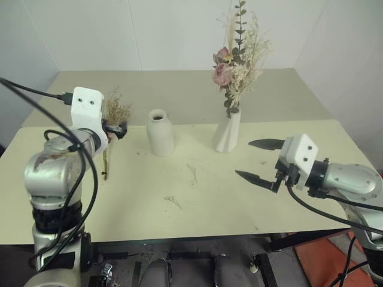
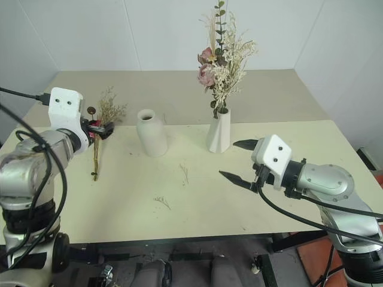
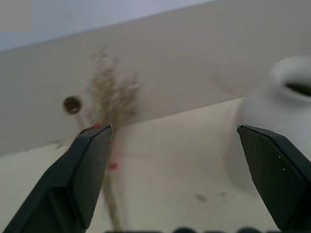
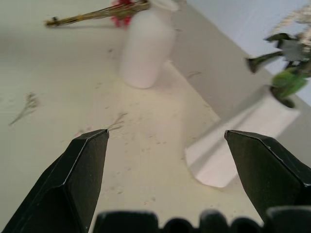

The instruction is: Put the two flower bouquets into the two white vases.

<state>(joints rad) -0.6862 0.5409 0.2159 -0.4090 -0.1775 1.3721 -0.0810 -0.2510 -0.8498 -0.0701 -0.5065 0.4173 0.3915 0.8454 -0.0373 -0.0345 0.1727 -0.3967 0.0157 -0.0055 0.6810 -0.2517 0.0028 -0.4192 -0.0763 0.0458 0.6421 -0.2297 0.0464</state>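
Note:
The pink-rose bouquet [image 1: 234, 66] stands upright in the slanted cone vase [image 1: 228, 134] at the table's middle right. To its left is the rounded bottle vase [image 1: 160, 133], with nothing in its mouth. The wispy dried bouquet [image 2: 96, 152] lies flat on the table at the left, its head toward the wall. My left gripper [image 2: 102, 128] hovers open over the upper part of that bouquet, which in the left wrist view [image 3: 112, 104] lies ahead of one finger, ungripped. My right gripper [image 1: 244, 158] is open and empty, in front of and to the right of the cone vase.
Small twig scraps [image 1: 173, 201] lie on the beige table [image 1: 209, 215] in front of the vases. A second table surface runs behind to the white wall. The table's front edge is close to both arms.

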